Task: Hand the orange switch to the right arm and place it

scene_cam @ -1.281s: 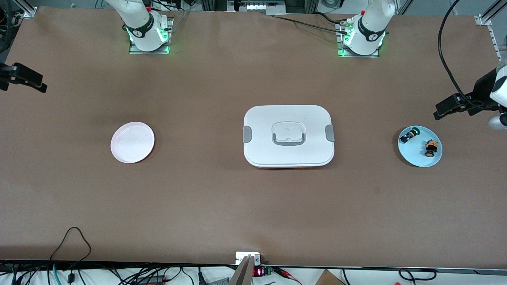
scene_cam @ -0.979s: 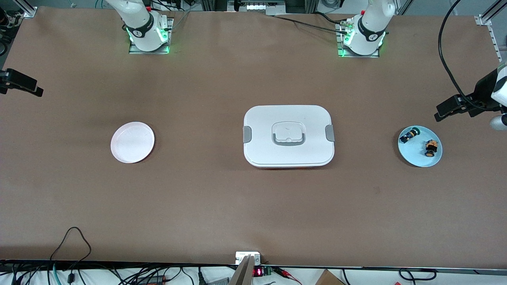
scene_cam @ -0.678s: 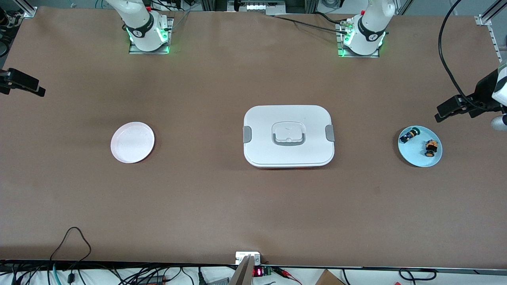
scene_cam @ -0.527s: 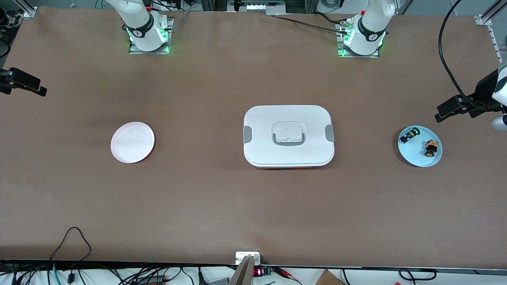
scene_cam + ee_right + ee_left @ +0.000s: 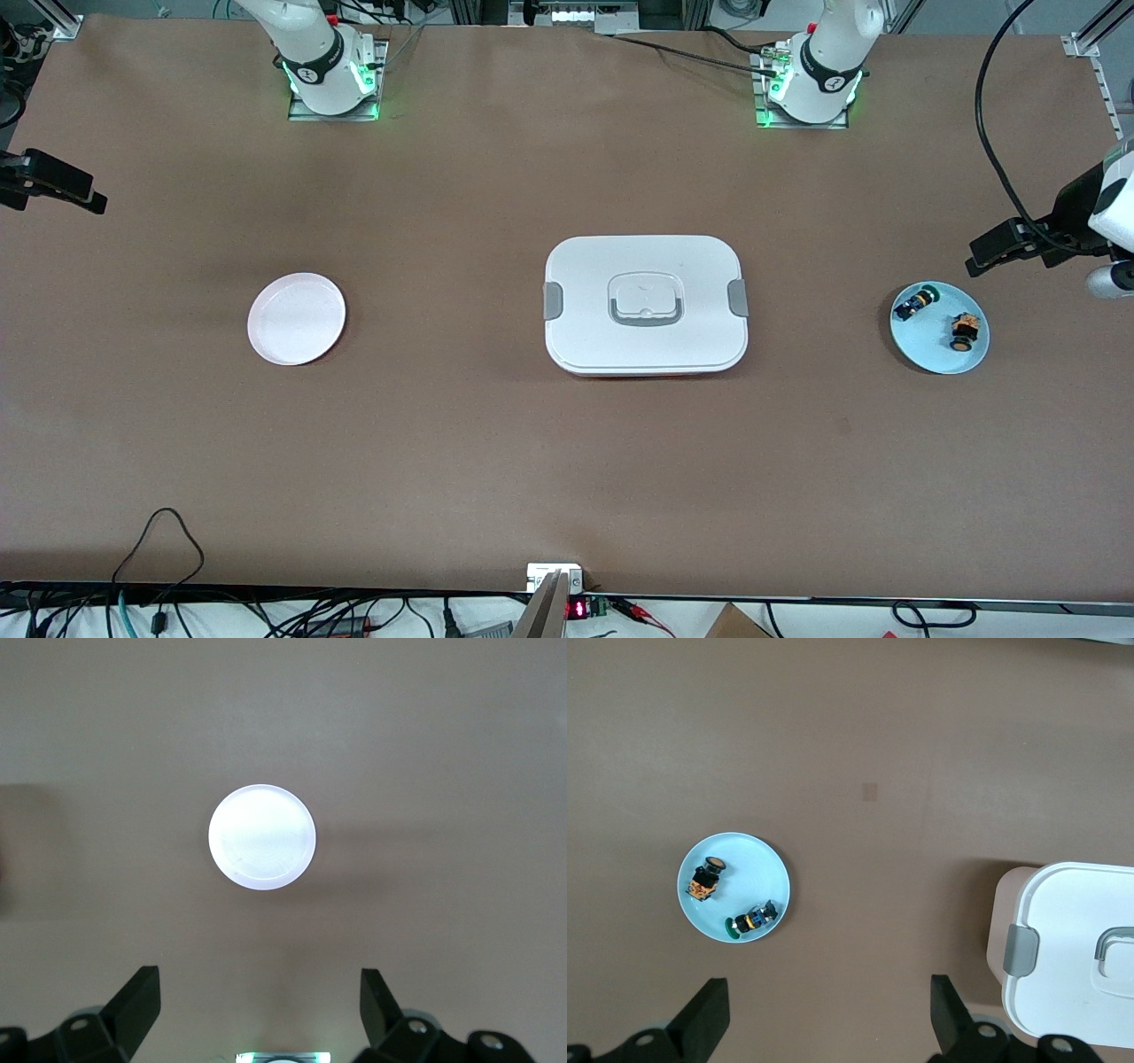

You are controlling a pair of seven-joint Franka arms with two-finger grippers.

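The orange switch (image 5: 966,330) lies on a light blue plate (image 5: 935,353) at the left arm's end of the table. It also shows in the left wrist view (image 5: 706,881), on the same plate (image 5: 744,861). My left gripper (image 5: 992,250) is open and empty in the air, over the table beside the blue plate (image 5: 828,1020). My right gripper (image 5: 75,190) is open and empty in the air at the right arm's end of the table (image 5: 260,1005), apart from a white plate (image 5: 296,318) that also shows in the right wrist view (image 5: 262,836).
A blue-black switch with a green cap (image 5: 915,303) lies on the same blue plate (image 5: 750,919). A white lidded container (image 5: 645,304) with grey latches sits mid-table; its corner shows in the left wrist view (image 5: 1072,948). Cables run along the front edge.
My left gripper has shifted slightly toward the blue plate. My right gripper has drifted a little at its end of the table. The switches and plates have not moved.
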